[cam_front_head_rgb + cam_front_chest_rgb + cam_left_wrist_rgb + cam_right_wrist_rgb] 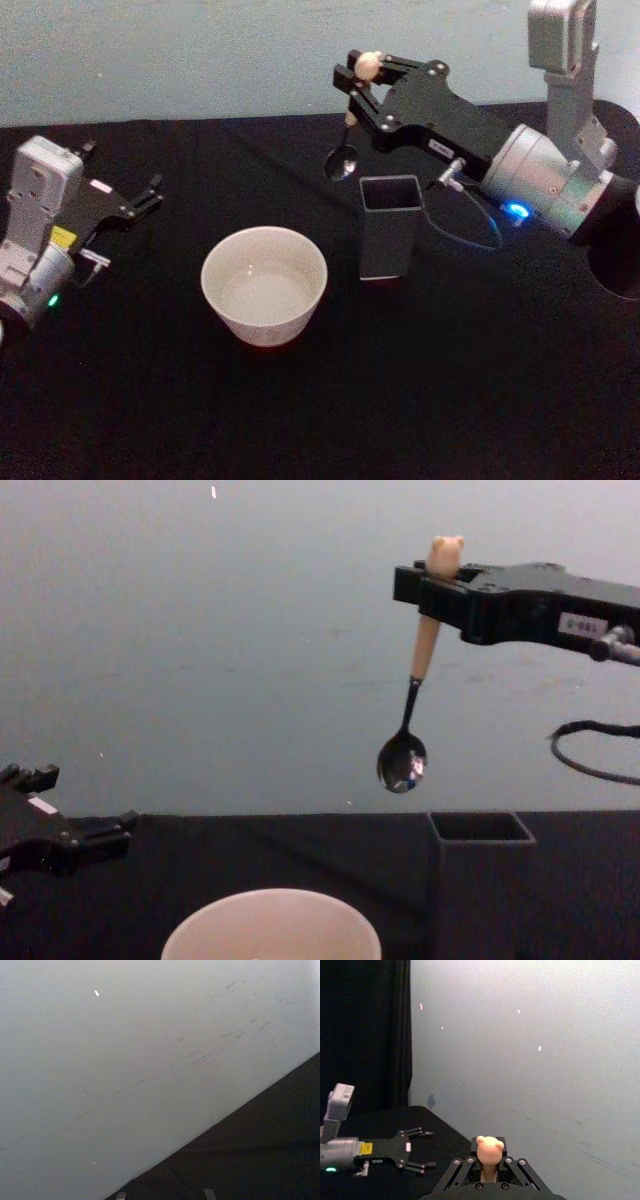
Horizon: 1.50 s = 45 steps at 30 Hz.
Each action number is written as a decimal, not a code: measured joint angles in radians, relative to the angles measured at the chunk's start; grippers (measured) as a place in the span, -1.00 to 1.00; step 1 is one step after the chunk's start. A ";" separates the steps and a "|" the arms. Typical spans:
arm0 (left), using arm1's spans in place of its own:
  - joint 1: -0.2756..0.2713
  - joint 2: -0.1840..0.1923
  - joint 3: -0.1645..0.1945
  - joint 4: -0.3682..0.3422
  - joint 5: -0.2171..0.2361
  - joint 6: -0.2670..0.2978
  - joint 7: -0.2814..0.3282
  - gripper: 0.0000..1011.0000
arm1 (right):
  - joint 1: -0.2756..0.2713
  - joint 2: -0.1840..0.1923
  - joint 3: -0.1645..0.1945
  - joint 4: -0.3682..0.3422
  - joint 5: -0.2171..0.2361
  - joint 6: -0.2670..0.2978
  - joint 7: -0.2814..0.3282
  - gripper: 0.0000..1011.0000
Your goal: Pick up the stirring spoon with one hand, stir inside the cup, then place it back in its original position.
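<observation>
**Spoon lifted, return still to come**

The right gripper (432,580) has its fingers clamped on the spoon (414,695) just under the bear head, and holds it high in the air. The spoon hangs bowl-down, slightly tilted, clear of everything, above the far side of the table and just left of the holder (390,225). So the pick-up looks done. The stir looks done too, and only the return is left.

The cup (264,284) stands on the black table (320,400), nearer than the spoon and to its left. Its inside looks pale, and I cannot tell whether it holds any liquid. The spoon would have to travel left and toward the near side, then drop, to reach it.

The holder is a dark square tube, upright, just right of the cup but apart from it. It is likely the spoon's home, and its narrow mouth will make the return fiddly. It also stands close to a low path from spoon to cup.

The left gripper (135,205) is parked at the left, well away from the cup, fingers apart and empty.
</observation>
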 joint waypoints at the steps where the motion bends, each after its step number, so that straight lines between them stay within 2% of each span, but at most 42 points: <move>1: 0.000 0.000 0.000 0.000 0.000 0.000 0.000 0.98 | -0.006 0.004 0.006 -0.005 0.000 0.003 -0.004 -0.67; 19: 0.000 0.000 0.000 0.000 0.000 0.000 0.000 0.98 | -0.071 0.038 0.064 -0.039 -0.001 0.025 -0.032 -0.67; 32: 0.000 0.000 0.000 0.000 0.000 0.000 0.000 0.98 | -0.084 0.031 0.068 -0.017 -0.021 0.039 -0.043 -0.67; 45: 0.000 0.000 0.000 0.000 0.000 0.000 0.000 0.98 | -0.103 0.015 0.057 0.021 -0.031 0.056 -0.043 -0.67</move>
